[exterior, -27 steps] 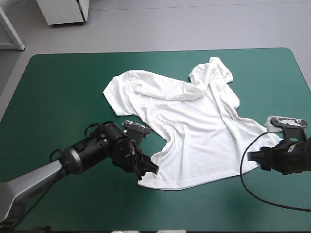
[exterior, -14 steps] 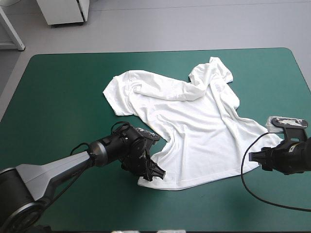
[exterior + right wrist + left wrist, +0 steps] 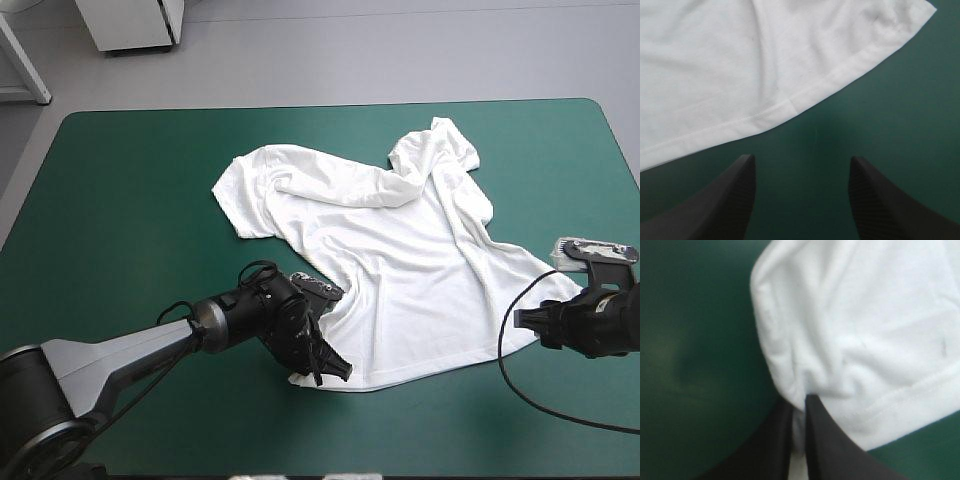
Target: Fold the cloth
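White T-shirt [image 3: 400, 250] lies spread mid-surface [image 3: 120, 200], hem toward the robot. High view: left gripper [image 3: 338, 369] on the hem's left corner, right gripper [image 3: 522, 324] just off the hem's right corner. Left wrist: clenched on that corner. Right wrist: released, hem just ahead, nothing in its grasp. My read is the right arm has to advance.

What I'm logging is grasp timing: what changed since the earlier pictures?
The left end effector moved right and nearer, onto the near-left hem corner of the white short-sleeved T-shirt, now shut on it. The open right end effector and the rest of the shirt stayed put.
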`<move>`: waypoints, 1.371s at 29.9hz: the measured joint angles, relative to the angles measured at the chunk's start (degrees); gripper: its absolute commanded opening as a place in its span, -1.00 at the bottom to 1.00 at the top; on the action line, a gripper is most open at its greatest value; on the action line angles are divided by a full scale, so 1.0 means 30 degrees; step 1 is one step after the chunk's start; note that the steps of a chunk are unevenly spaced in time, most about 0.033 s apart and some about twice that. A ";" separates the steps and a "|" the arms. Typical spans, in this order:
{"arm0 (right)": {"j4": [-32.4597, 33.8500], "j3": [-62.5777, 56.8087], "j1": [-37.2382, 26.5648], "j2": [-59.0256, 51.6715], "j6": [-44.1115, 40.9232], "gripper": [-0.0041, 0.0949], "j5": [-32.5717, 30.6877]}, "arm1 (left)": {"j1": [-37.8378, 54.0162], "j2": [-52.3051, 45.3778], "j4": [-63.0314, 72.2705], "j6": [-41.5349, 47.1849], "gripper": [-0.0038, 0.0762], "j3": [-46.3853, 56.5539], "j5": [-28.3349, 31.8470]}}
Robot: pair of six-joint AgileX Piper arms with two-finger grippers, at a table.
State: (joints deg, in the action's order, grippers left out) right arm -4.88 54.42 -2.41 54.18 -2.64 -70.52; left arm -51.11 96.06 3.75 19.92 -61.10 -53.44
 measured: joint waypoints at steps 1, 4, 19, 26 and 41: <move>0.0131 0.0000 0.0000 0.0085 -0.0184 0.14 0.0018 | 0.0000 0.0000 0.0087 0.0000 -0.93 0.0022 0.0039; 0.0486 0.0123 -0.0023 0.0699 -0.0441 0.15 -0.0003 | 0.0000 -0.0017 0.0143 0.0000 -0.93 0.0022 0.0055; 0.0212 0.3104 -0.4323 0.7847 -0.0281 0.15 0.1134 | 0.0000 -0.0035 0.0175 -0.0499 -0.93 0.0026 0.0077; 0.0117 0.4435 -0.5846 1.0495 0.0262 0.15 0.1809 | 0.0000 -0.0035 0.0175 -0.0520 -0.93 0.0042 0.0077; -0.0362 0.4600 -0.6512 1.4705 0.0881 0.15 0.3646 | 0.0000 -0.0035 0.0216 -0.0542 -0.93 0.0060 0.0098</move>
State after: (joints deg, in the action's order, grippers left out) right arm -5.96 68.22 -21.95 98.30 0.00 -59.58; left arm -51.11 95.96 4.39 18.29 -60.92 -53.14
